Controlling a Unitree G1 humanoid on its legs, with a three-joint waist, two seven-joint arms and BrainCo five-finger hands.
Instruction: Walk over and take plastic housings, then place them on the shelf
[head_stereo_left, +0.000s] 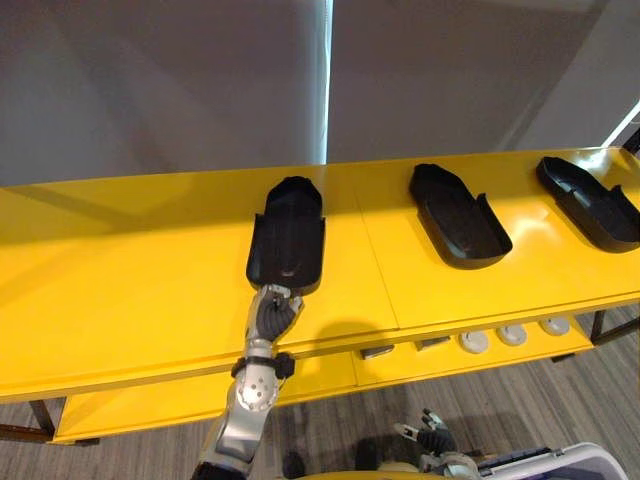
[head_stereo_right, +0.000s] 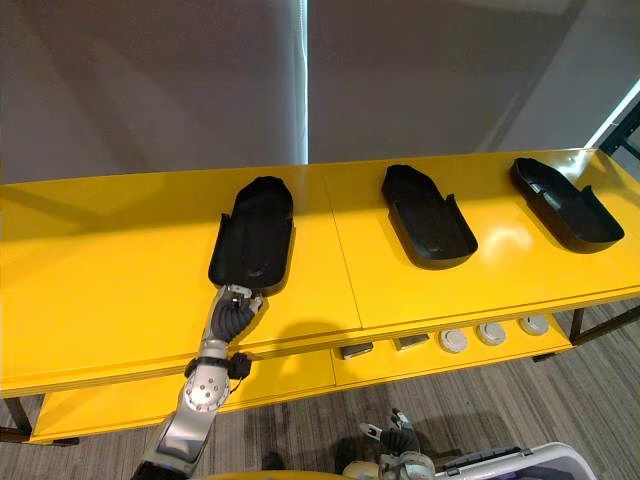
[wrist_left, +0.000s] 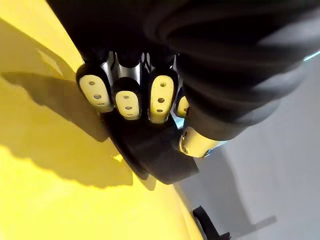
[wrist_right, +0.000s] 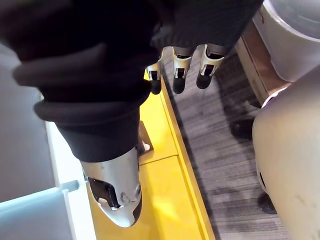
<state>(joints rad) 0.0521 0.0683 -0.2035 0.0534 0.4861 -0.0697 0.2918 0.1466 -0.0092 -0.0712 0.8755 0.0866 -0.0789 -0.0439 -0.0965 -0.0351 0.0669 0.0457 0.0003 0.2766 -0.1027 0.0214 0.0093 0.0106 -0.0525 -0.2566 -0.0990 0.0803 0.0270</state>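
Note:
Three black plastic housings lie on the yellow shelf top (head_stereo_left: 120, 270): one left of centre (head_stereo_left: 288, 238), one in the middle (head_stereo_left: 458, 216) and one at the far right (head_stereo_left: 590, 202). My left hand (head_stereo_left: 272, 314) reaches up to the near end of the left housing (wrist_left: 150, 150). Its fingers (wrist_left: 125, 97) curl over that end, and the thumb (wrist_left: 192, 142) is against its edge. My right hand (head_stereo_left: 432, 436) hangs low beside me, over the floor. Its fingers (wrist_right: 177, 70) are relaxed and hold nothing.
A lower yellow shelf (head_stereo_left: 300, 385) carries three white round parts (head_stereo_left: 512, 335) and small grey pieces (head_stereo_left: 378, 351). A grey wall stands behind the shelf. The rim of a white bin (head_stereo_left: 570, 462) shows at the bottom right, on grey wood-look flooring.

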